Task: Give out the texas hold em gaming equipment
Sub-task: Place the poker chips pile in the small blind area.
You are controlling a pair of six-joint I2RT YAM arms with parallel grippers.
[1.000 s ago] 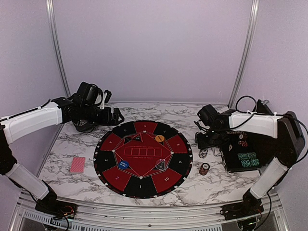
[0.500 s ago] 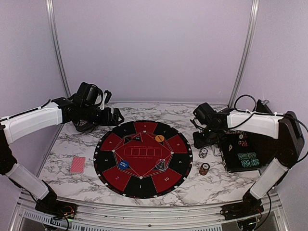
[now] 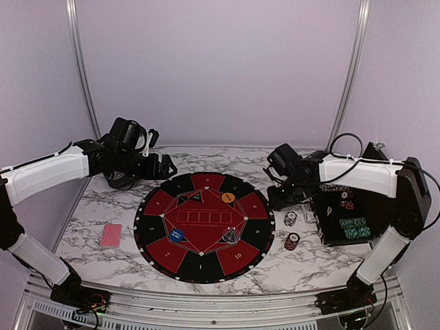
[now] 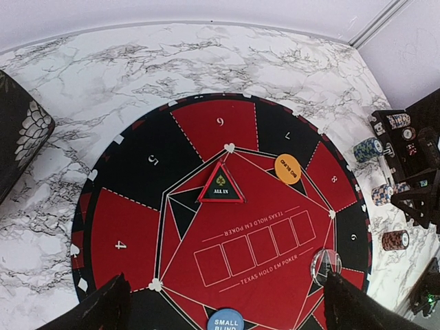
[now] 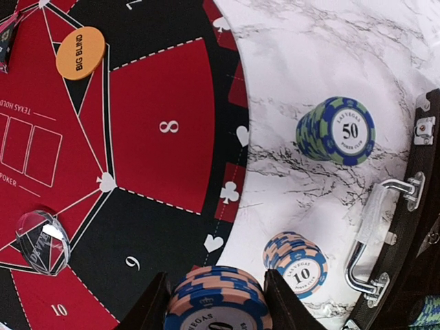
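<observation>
My right arm (image 3: pixel 357 172) has slid left toward the round mat (image 3: pixel 204 227), right jaws clamped on a striped chip stack (image 5: pixel 216 295) at its right rim, right of centre; left jaws gape above the marbled surface (image 3: pixel 103 199).

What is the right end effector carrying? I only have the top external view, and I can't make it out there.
Observer: In the right wrist view, the right end effector is closed on a peach-and-blue chip stack.
Operator: Can you read any chip values?
Observer: The loose blue-and-green stack reads 50.
Operator: Is the orange disc labelled?
Observer: Yes, it says BIG BLIND.
</observation>
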